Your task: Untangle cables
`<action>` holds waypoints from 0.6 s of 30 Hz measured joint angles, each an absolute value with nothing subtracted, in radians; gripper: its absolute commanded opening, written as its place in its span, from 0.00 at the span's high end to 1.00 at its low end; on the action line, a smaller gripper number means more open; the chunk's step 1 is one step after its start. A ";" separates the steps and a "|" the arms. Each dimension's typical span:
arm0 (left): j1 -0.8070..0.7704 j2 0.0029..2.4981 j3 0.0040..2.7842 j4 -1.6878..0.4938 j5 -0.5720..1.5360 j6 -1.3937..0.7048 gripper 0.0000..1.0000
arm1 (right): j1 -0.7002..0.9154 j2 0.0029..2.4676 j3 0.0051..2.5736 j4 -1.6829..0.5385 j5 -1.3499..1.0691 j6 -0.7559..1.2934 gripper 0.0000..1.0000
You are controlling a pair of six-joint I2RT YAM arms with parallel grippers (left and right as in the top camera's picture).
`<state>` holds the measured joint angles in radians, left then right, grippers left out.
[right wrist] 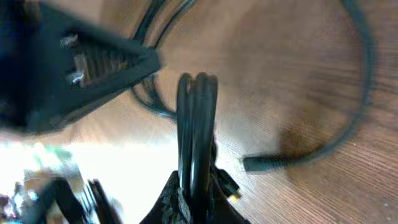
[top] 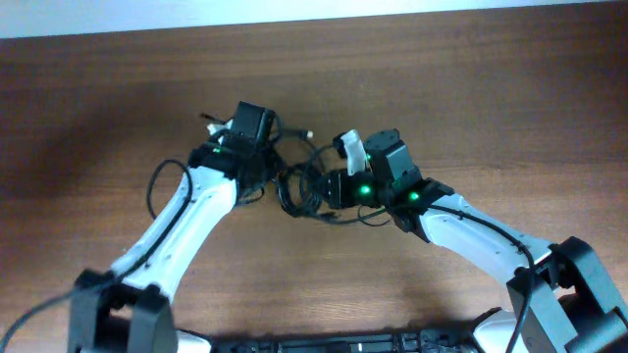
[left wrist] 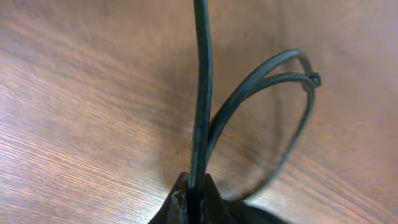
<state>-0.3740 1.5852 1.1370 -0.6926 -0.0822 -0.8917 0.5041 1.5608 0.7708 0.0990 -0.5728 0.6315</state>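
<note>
A: At the centre of the table, where do the cables lie?
B: In a knotted bunch between the two arms, with both grippers meeting at it.
A: And the left gripper?
B: Its jaws are pinched tight on a single black strand; a double loop arcs away beside it.
A: And the right gripper?
B: Its jaws are closed on a folded bundle of strands; a loose plug rests on the table nearby.

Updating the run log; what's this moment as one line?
left gripper: shut on cable | right gripper: shut on cable bundle | tangle: between grippers
</note>
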 measured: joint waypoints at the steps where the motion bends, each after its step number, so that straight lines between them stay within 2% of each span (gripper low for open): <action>1: -0.374 1.562 1.142 -0.693 -0.095 -0.884 1.00 | 0.504 1.559 0.771 0.125 -0.563 0.701 0.96; 5: -0.455 1.540 1.152 -0.672 -0.155 -0.878 1.00 | 0.525 1.555 0.771 0.172 -0.530 1.010 0.96; 11: -0.603 1.540 1.155 -0.718 -0.312 -0.907 1.00 | 0.548 1.554 0.769 0.276 -0.543 1.211 0.96; 15: -0.607 1.540 1.156 -0.736 -0.332 -0.994 1.00 | 0.520 1.554 0.768 0.324 -0.596 1.335 0.96; 16: -0.606 1.540 1.156 -0.699 -0.287 -1.008 0.98 | 0.516 1.554 0.768 0.326 -0.595 1.348 0.96; 18: -0.599 1.540 1.156 -0.676 -0.237 -1.015 0.74 | 0.504 1.555 0.768 0.324 -0.596 1.362 0.96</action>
